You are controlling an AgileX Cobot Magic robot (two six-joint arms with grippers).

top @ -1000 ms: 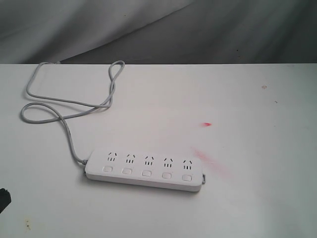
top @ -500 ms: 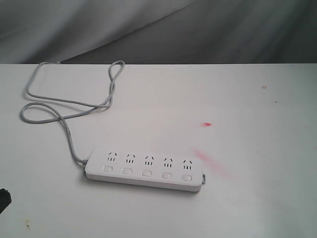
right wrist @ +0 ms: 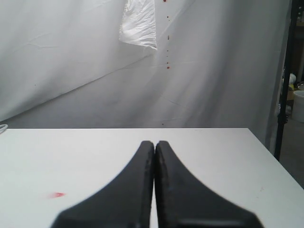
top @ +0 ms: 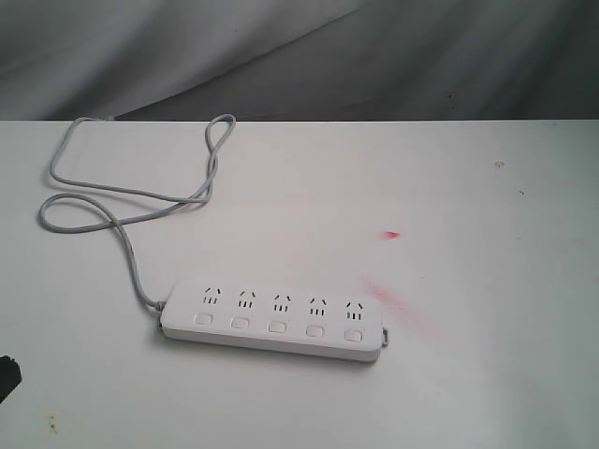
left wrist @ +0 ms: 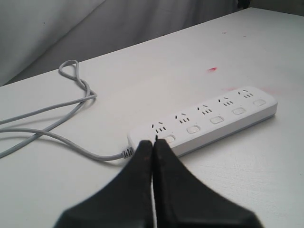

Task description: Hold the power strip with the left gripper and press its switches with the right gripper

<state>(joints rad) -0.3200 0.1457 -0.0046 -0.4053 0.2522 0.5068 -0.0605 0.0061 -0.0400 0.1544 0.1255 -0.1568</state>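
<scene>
Left gripper [left wrist: 153, 141] closed, apparently short of the power strip [left wrist: 204, 119].

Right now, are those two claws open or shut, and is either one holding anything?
Left gripper: shut, holding nothing, apart from the power strip.
Right gripper: shut, holding nothing.

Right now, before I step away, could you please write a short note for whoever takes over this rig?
Grippers: left gripper shut, empty, aimed at the long flat white plastic power strip but apart from it; right gripper shut, empty, over the white table.
Things: power strip lies flat on the table, five small white square switches facing up, thin grey cord looped beside it.
Done: nothing. Left: hold the strip with the left gripper, press the switches with the right.
</scene>
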